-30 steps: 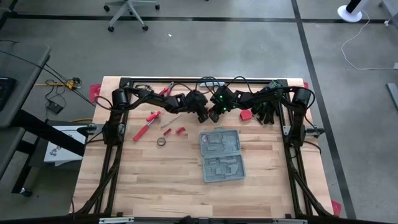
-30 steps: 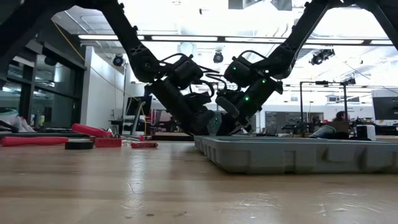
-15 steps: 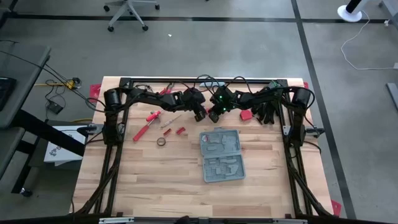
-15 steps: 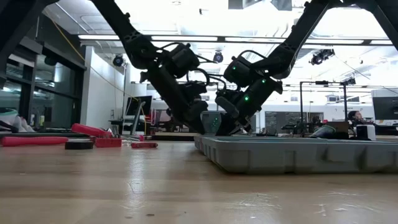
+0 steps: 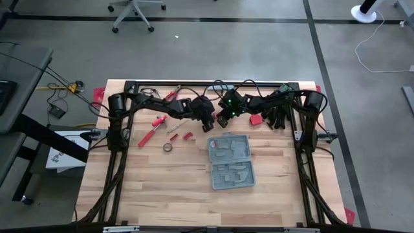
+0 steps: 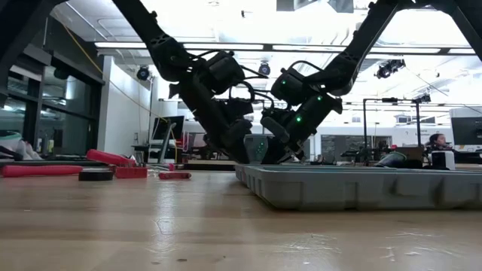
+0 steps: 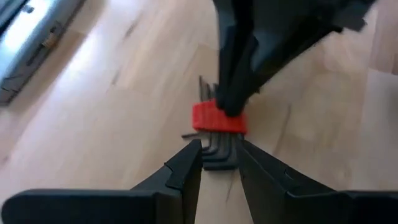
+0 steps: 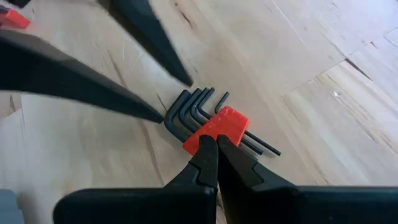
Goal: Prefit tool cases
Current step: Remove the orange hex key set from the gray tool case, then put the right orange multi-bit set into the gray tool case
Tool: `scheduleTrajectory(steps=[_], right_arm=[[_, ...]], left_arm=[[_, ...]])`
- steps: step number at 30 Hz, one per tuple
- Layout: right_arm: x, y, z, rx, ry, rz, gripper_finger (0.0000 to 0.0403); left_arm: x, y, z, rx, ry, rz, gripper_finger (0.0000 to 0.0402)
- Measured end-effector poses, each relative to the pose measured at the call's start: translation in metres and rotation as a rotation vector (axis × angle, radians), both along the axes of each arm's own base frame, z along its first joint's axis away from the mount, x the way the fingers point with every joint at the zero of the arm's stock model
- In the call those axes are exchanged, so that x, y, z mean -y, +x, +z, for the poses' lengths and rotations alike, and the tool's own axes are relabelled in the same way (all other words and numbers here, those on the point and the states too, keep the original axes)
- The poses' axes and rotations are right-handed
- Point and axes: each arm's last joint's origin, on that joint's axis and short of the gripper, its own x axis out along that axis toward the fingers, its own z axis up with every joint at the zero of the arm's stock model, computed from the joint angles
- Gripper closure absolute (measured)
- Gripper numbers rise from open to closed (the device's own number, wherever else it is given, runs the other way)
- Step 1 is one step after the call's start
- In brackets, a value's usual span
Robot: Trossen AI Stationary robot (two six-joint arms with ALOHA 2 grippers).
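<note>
The tool case (image 5: 230, 161) lies open and flat on the wooden tabletop (image 5: 162, 188), a little toward 3 o'clock from the centre in the high view, its moulded grey inside facing up; in the low view its grey wall (image 6: 354, 188) fills the near right of the scene. Neither arm touches it. Both arms meet just beyond the case's far edge, toward 12 o'clock. There a set of black hex keys in a red holder (image 8: 216, 127) lies on the wood. The right end effector (image 8: 216, 144) is closed, fingertips pressed together on the edge of the red holder (image 7: 218, 117). The left end effector (image 7: 219, 152) faces it from the opposite side, its fingers (image 7: 186, 163) at a narrow gap, hovering over the bent ends of the keys; they do not pinch the keys. At about 9 to 10 o'clock from the case, well apart from it, loose items lie on the tabletop: a long red-handled tool (image 5: 152, 130), small red pieces (image 5: 180, 136) and a dark ring-shaped object (image 5: 167, 147). Another red object (image 5: 255, 120) sits near the right arm at 12 to 1 o'clock from the case.
</note>
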Motion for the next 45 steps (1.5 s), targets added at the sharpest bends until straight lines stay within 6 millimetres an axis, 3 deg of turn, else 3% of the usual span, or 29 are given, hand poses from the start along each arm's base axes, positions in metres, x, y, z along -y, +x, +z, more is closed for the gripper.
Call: scheduleTrajectory(steps=[9,15,22,30,34,39,45], right_arm=[[0.003,-0.001,0.0,-0.019,-0.052,-0.059,0.0403],[0.011,-0.003,0.001,-0.011,-0.061,-0.1,0.0403],[0.013,-0.003,0.008,0.031,-0.091,-0.11,0.0403],[0.008,-0.009,0.044,0.065,-0.136,-0.073,0.0403],[-0.018,-0.012,0.072,0.068,-0.139,0.013,0.0403],[-0.076,-0.016,0.096,0.076,-0.167,0.163,0.0403],[-0.141,-0.038,0.091,0.112,-0.181,0.234,0.0403]], left_arm=[[-0.012,0.0,-0.021,-0.02,-0.032,0.056,0.0303],[-0.014,-0.004,-0.016,-0.018,-0.055,0.036,0.0303],[0.005,-0.005,0.026,0.032,0.012,-0.029,0.0303],[0.052,-0.01,0.054,0.001,0.101,-0.081,0.0303],[0.085,-0.025,0.058,0.005,0.167,-0.06,0.0303],[0.122,-0.057,0.046,0.081,0.141,-0.034,0.0303],[0.138,-0.085,0.035,0.169,0.139,-0.013,0.0303]])
